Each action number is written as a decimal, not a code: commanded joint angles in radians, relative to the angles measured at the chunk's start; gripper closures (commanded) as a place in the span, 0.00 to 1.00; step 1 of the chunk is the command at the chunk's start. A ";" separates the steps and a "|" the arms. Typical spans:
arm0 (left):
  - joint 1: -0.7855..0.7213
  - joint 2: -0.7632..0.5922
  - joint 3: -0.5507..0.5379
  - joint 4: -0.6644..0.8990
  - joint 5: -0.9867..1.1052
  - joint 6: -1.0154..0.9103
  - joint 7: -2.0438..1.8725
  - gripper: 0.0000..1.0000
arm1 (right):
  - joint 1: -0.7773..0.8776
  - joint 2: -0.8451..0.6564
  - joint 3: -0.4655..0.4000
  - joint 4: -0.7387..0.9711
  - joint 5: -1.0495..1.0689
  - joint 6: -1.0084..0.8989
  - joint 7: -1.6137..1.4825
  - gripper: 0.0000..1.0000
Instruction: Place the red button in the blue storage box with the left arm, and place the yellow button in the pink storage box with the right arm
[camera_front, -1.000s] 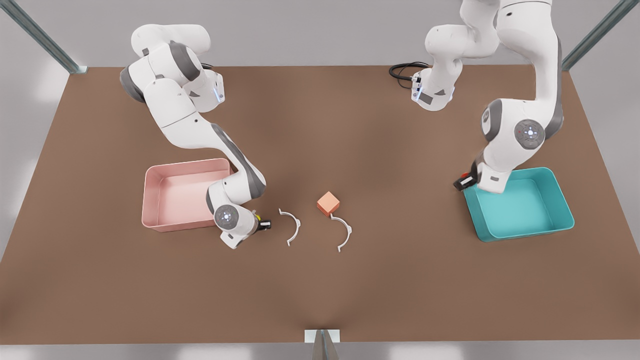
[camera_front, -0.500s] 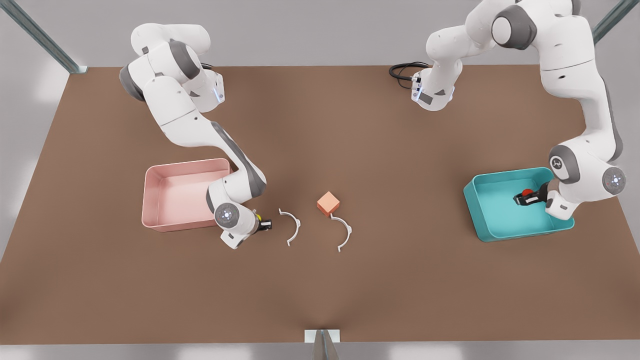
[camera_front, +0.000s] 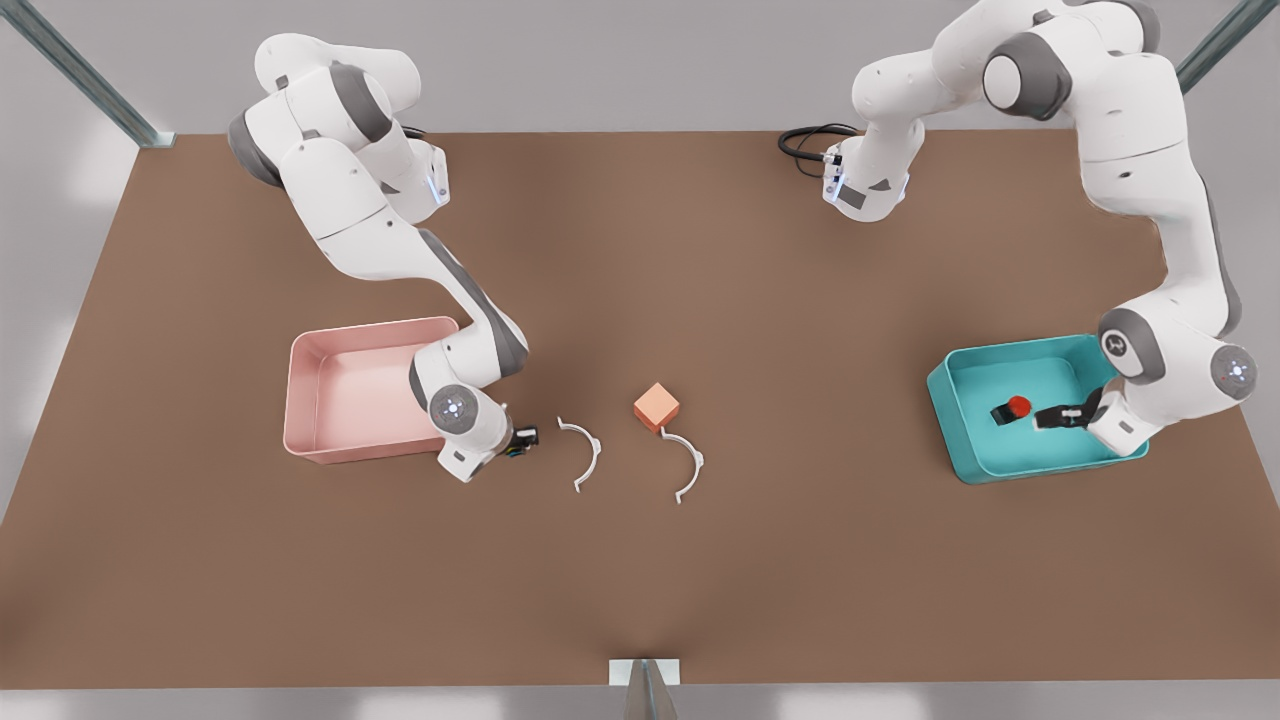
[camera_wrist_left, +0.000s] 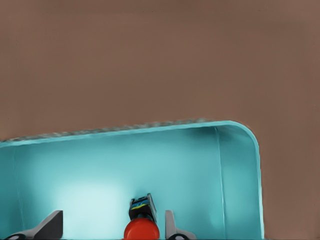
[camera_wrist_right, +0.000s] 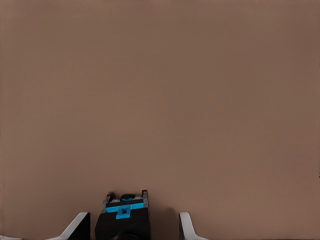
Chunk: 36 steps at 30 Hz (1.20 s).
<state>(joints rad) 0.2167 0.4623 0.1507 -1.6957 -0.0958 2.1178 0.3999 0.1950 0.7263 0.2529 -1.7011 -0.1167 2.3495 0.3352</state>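
The red button (camera_front: 1017, 405) lies loose on the floor of the blue storage box (camera_front: 962, 455). My left gripper (camera_front: 1045, 418) hovers inside that box just beside it, open. The left wrist view shows the red button (camera_wrist_left: 141, 229) between the spread fingers (camera_wrist_left: 170, 226), over the blue storage box (camera_wrist_left: 235, 165). At the front view's left, my right gripper (camera_front: 522, 440) is low over the table beside the pink storage box (camera_front: 300, 400). It is shut on the yellow button (camera_wrist_right: 122, 215), of which I see the dark base and blue trim, the cap being hidden.
A salmon-orange cube (camera_front: 656, 406) stands mid-table. Two white curved clips (camera_front: 583, 452) (camera_front: 688, 465) lie near it, the nearer one just beyond my right gripper. A black cable (camera_front: 805, 140) coils at the table's far edge.
My left gripper carried the red button over the blue box, opened and let it drop onto the floor. My right arm, still until now, has shifted slightly toward the pink box.
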 joint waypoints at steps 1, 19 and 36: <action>-0.019 -0.011 -0.005 0.139 0.005 -0.277 0.111 0.00 | 0.000 -0.001 0.000 0.001 0.000 0.042 -0.005 0.26; -0.332 -0.287 -0.088 0.320 0.116 -0.596 -0.299 0.00 | -0.088 -0.275 0.003 -0.054 0.002 -0.142 -0.185 0.49; -0.365 -0.209 -0.095 0.318 0.114 -0.588 -0.297 0.00 | -0.184 -0.533 0.029 -0.419 0.008 -0.151 -0.235 0.29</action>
<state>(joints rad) -0.1496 0.2517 0.0551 -1.3779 0.0179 1.5297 0.1741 0.0108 0.1949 0.2817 -2.1195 -0.1103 2.2034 0.1791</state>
